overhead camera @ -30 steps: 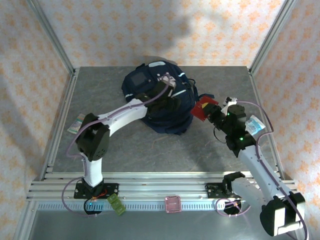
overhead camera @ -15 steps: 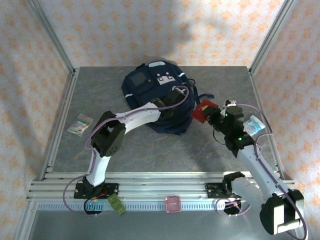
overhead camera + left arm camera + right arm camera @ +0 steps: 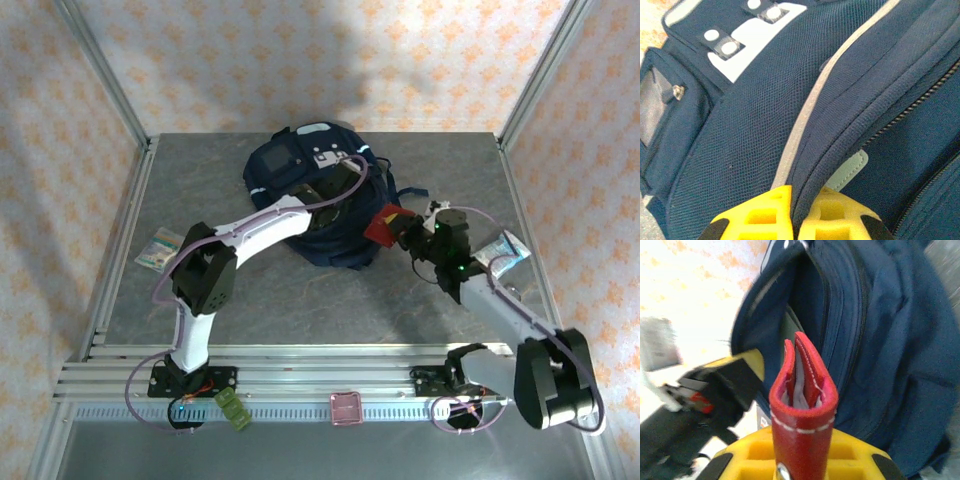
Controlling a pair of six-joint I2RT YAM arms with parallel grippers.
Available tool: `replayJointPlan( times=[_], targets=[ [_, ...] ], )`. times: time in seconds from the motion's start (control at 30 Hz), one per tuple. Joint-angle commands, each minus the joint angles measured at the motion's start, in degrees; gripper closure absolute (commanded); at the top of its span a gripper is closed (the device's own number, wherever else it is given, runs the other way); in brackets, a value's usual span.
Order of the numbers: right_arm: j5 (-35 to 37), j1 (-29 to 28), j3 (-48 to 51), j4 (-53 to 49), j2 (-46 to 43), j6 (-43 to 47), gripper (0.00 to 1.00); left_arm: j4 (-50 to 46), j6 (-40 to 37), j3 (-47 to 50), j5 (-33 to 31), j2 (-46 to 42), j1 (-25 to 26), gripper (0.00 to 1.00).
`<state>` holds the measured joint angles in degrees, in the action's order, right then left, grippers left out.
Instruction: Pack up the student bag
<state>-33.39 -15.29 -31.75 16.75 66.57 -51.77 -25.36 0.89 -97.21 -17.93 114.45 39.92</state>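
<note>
Here the student bag [image 3: 268, 172] is being pinched by the left gripper [image 3: 792, 209], a red wallet [image 3: 804, 390] being clamped by the right gripper [image 3: 802, 452]

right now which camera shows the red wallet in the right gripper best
Right wrist: the red wallet stands close up, folded, white stitching visible, clamped in the right gripper facing the student bag. Top external shows it as a small red patch beside the bag. Left wrist looks at bag fabric.

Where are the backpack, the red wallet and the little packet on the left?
backpack [image 3: 264, 178], top view, navy fabric.
red wallet [image 3: 802, 407], right wrist view, folded edge.
little packet [image 3: 160, 248], top view, its middle.
</note>
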Motion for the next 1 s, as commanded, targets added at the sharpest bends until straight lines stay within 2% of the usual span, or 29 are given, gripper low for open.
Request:
replayJointPlan(
  times=[0.0, 0.17, 0.3, 0.37, 0.4, 0.5, 0.57, 0.7, 0.8, 0.97],
  targets=[
    [-3.1, -2.6, -4.6, 11.8, 5.8, -2.5, 0.99, -1.2, 2.7, -5.8, 0.5, -7.0, -1.0, 1.0],
    [-2.7, -4.7, -11.9, 18.7, 17.9, -6.1, 0.99, -4.4, 4.7, -10.6, 2.1, -6.6, -0.8, 1.0],
    [-2.8, -4.8, -17.4, 27.4, 28.5, -13.4, 0.98, -5.1, 6.7, -13.4, 4.9, -6.3, -0.8, 1.0],
    [-1.3, -5.2, -21.0, 27.7, 33.2, -17.1, 0.96, -6.5, 7.6, -15.8, 6.2, -5.5, -0.7, 1.0],
    [-0.3, -5.5, -23.5, 25.9, 35.5, -18.2, 0.93, -6.8, 8.0, -16.8, 6.5, -5.5, -0.7, 1.0],
    [-2.3, -6.9, -31.8, 21.2, 41.5, -17.6, 0.73, -6.7, 8.7, -17.8, 6.7, -5.5, -0.7, 1.0],
    [-1.6, -7.8, -35.3, 12.7, 42.0, -14.8, 0.64, -7.2, 8.9, -18.4, 6.4, -3.6, -0.9, 1.0],
    [2.7, -8.2, -32.2, 2.0, 36.1, -8.6, 0.51, -8.3, 9.0, -18.4, 5.6, -2.9, -1.2, 1.0],
    [4.9, -8.1, -29.7, -4.2, 32.2, -5.1, 0.5, -7.4, 9.9, -17.1, 5.9, -2.9, -1.8, 1.0],
    [5.8, -7.8, -26.1, -7.2, 28.9, -3.9, 0.52, -7.3, 11.4, -16.5, 7.3, -2.5, -2.3, 1.0]
  ],
)
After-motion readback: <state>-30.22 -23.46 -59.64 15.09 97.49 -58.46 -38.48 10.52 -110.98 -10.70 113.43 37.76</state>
